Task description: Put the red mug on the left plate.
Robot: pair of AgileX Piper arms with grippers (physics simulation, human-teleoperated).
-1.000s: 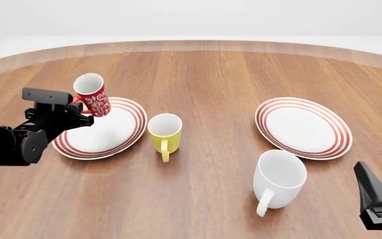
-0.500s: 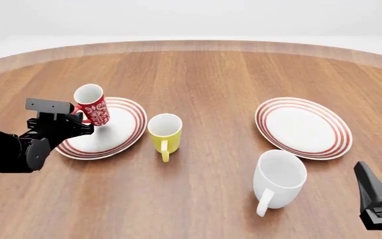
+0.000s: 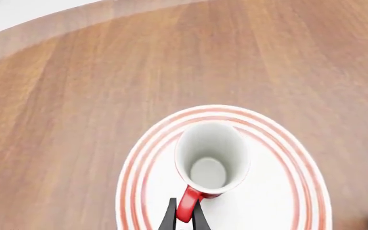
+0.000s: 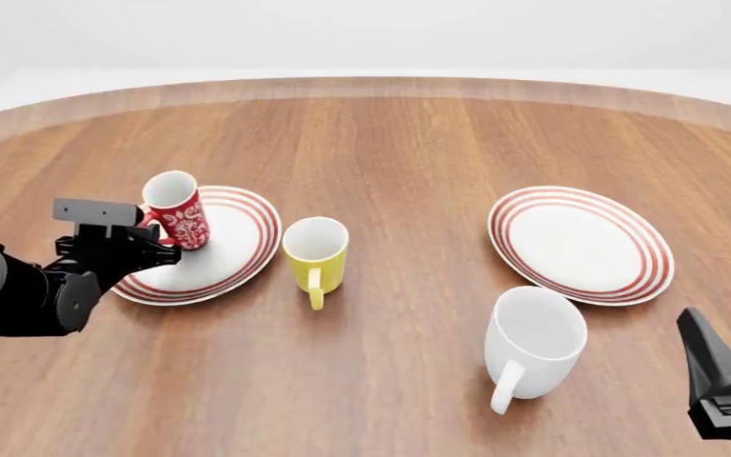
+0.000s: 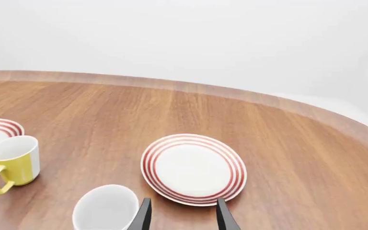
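The red mug (image 4: 176, 210), floral-patterned with a white inside, stands nearly upright over the far-left part of the left plate (image 4: 232, 249). Its base is at or just above the plate; contact cannot be told. My left gripper (image 4: 149, 227) comes in from the left and is shut on the mug's red handle. In the left wrist view the two black fingers (image 3: 169, 216) pinch the handle of the red mug (image 3: 210, 165), with the left plate (image 3: 286, 191) around it. My right gripper (image 4: 721, 373) rests at the near right corner, open and holding nothing (image 5: 182, 218).
A yellow mug (image 4: 315, 249) stands just right of the left plate, handle toward me. A larger white mug (image 4: 535, 343) sits near the front right. The second ringed plate (image 4: 579, 243) lies at the right, beyond the white mug. The rectangular wooden table ends at a straight far edge.
The left gripper has come down and slightly toward me with the red mug, bringing it from above the plate's far-left rim down onto or just over the plate. The right arm has not moved.
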